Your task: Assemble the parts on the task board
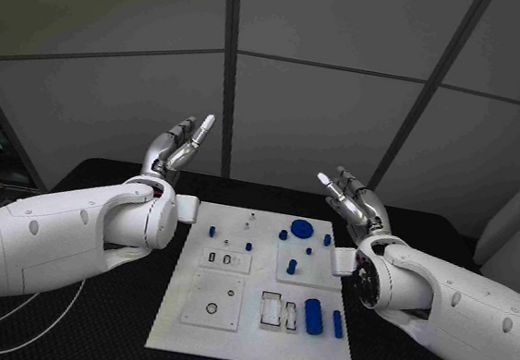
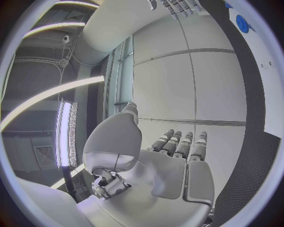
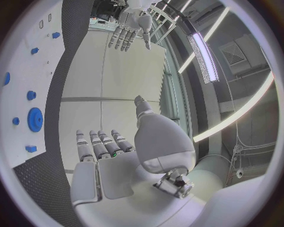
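Task board (image 1: 252,347) at frame centre, long axis running top to bottom, blue parts (image 1: 314,315) on it (mostly right half), left hand (image 1: 179,150) and right hand (image 1: 351,200) raised either side, fingers straight, slightly spread, holding nothing.

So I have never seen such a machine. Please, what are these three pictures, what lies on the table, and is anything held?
It is a robot with two white arms, each ending in a silver hand. The square picture comes from a camera on its head, looking down at a black table. The two round pictures come from cameras at the wrists, behind each hand. The left hand and the right hand are raised on either side of the board, fingers apart, holding nothing. On the table lies a white board with small blue parts: a gear, several pegs and two longer cylinders near the right edge. Nothing is being touched.
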Tool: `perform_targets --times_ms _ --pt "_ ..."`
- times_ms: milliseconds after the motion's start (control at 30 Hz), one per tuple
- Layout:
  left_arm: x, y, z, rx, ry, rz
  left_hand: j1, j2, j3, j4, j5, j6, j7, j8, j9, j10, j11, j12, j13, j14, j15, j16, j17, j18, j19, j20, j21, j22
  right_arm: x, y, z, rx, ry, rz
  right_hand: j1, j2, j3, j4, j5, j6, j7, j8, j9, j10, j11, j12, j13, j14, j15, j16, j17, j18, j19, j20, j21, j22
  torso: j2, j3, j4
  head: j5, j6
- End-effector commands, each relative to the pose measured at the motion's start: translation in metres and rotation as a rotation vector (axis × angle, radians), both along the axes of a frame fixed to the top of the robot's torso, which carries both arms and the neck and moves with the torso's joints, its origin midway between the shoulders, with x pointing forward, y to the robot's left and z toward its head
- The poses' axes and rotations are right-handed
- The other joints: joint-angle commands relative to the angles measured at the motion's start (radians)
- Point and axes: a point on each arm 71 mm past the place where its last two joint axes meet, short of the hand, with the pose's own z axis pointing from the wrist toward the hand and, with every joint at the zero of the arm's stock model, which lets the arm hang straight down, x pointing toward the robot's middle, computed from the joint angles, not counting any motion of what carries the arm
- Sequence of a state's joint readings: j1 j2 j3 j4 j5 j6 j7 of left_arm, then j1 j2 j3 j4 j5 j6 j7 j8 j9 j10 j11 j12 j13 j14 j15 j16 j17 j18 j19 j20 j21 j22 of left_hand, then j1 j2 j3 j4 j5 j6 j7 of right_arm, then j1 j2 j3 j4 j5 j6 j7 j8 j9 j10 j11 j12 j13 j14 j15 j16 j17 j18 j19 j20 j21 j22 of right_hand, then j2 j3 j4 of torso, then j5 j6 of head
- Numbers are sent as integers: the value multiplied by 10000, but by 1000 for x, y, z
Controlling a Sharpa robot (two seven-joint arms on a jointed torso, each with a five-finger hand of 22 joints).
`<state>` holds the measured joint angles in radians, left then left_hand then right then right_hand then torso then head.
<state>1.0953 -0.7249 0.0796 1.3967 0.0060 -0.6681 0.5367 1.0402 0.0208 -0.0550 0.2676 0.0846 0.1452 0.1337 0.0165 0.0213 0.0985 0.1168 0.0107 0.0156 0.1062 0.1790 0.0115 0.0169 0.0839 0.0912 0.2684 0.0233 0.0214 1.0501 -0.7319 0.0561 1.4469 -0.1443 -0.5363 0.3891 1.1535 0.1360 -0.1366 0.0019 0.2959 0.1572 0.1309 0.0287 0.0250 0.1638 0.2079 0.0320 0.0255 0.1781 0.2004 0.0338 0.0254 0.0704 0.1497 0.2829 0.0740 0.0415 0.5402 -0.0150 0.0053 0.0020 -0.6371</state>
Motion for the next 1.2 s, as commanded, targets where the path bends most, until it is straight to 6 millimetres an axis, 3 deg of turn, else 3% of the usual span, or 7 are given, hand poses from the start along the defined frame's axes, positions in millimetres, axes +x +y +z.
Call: perform_targets --times_ms 33,167,300,333,367,633,1200 --pt "0 -4 5 -80 -528 -451 481 90 -11 96 56 175 410 71 26 142 242 83 36 148 225 94 40 270 39 217 80 25 0 12 -1 -528 141 1996 1830 115 412 -923 -596 2736 1339 651 354 3600 408 823 348 3419 289 709 291 455 1666 88 906 371 -2 -4 2 1 0" --pt "0 -4 5 -80 -528 -451 639 165 -32 -42 53 486 647 125 66 519 484 138 80 668 379 191 108 349 221 253 178 76 3 14 -1 -690 190 2386 2249 51 644 -1299 -794 4651 1194 1084 537 6038 216 1311 460 5889 78 1163 420 796 3470 90 1774 682 -2 -4 2 1 0" --pt "0 -4 5 -80 -528 -451 1186 209 55 -469 50 1646 1074 373 206 2275 994 510 283 3141 630 913 433 407 2561 261 1292 665 4 14 -1 -768 215 2560 2473 17 855 -1592 -879 6457 951 1382 619 7174 -103 1370 399 7252 -276 1322 416 1134 5322 31 2579 909 -2 -4 2 1 0" --pt "-6 11 7 -340 -337 -1126 1694 300 331 -846 70 2537 1265 586 304 3343 1192 753 365 4898 490 1422 623 522 4392 243 2188 1088 23 -7 24 -4822 -2661 2598 2472 30 946 -1674 -884 6822 873 1362 571 7564 -218 1303 360 7656 -383 1299 389 1139 5781 -60 2717 907 386 -14 -1 -155 -30" --pt "-6 11 7 -370 -325 -1233 1907 358 494 -1030 65 3180 1309 759 375 4088 1238 939 423 5756 403 1703 713 620 4859 220 2427 1177 25 -8 26 -5221 -2830 2646 2518 22 1018 -1762 -825 7028 846 1372 557 7808 -278 1292 367 7921 -477 1327 400 1148 5988 -120 2777 905 401 -7 2 -157 -48" --pt "-15 11 13 -78 -574 -2171 2666 236 886 -2057 44 6620 1093 1680 582 7835 833 1809 543 8082 -162 2097 845 1013 6699 64 3120 1295 33 -10 43 -7586 -3825 2700 2311 -85 1683 -2307 -778 7799 649 1002 405 8923 -582 704 363 9612 -967 1301 425 1150 7261 -694 3270 950 697 -1 48 -196 -28" --pt "-45 6 28 -73 -736 -3181 2880 143 887 -2525 30 7530 867 1541 448 8966 554 1557 525 9238 -475 1853 1112 1012 7661 -246 3311 1208 41 0 66 -11895 -4341 3012 1620 -745 2154 -2644 -921 8509 326 532 411 9826 -1068 312 392 13046 -1851 3115 1653 1114 9270 -1775 5946 2300 1513 -99 247 -374 88"
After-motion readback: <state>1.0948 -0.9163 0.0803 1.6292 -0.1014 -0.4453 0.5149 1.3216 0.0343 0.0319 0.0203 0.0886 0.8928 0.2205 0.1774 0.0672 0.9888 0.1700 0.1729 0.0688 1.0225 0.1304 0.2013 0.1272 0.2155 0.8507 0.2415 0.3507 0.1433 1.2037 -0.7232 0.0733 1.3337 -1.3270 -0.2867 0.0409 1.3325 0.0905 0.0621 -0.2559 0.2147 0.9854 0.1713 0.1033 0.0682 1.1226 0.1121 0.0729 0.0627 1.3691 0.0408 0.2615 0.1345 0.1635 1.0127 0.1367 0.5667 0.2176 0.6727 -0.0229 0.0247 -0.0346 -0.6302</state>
